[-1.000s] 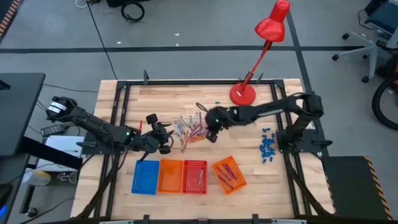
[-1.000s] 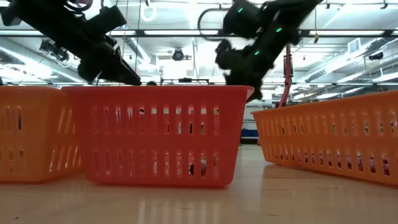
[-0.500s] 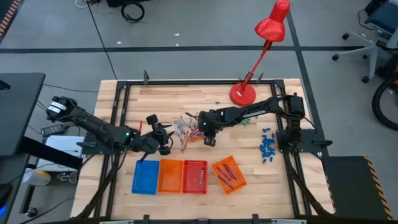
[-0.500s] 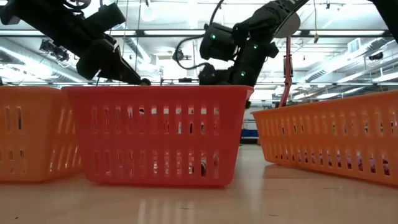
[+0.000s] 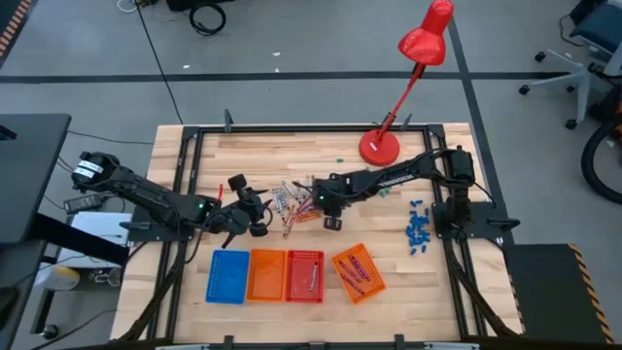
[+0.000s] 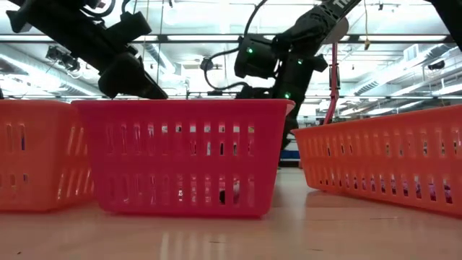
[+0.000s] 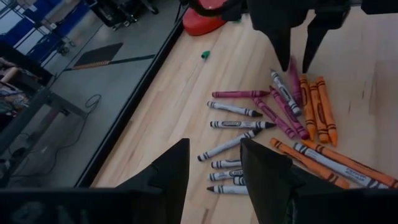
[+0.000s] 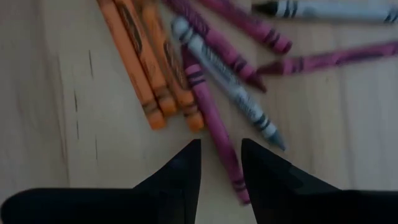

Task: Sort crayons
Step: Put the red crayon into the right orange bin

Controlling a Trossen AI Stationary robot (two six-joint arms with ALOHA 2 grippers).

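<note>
Both arms reaching inward, R gripper [image 8: 221, 163] & L gripper [image 7: 214, 163] w/ fingers parted, empty.

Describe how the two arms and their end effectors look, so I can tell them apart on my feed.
Both match: dark, jointed arms with small green indicator lights and looping black cables. The left end effector and right end effector each end in two black, tapered, wedge-shaped fingers. White lettering is visible on the right forearm, white labels near the left arm's base; tell them apart by side in the high view: left, right.
</note>
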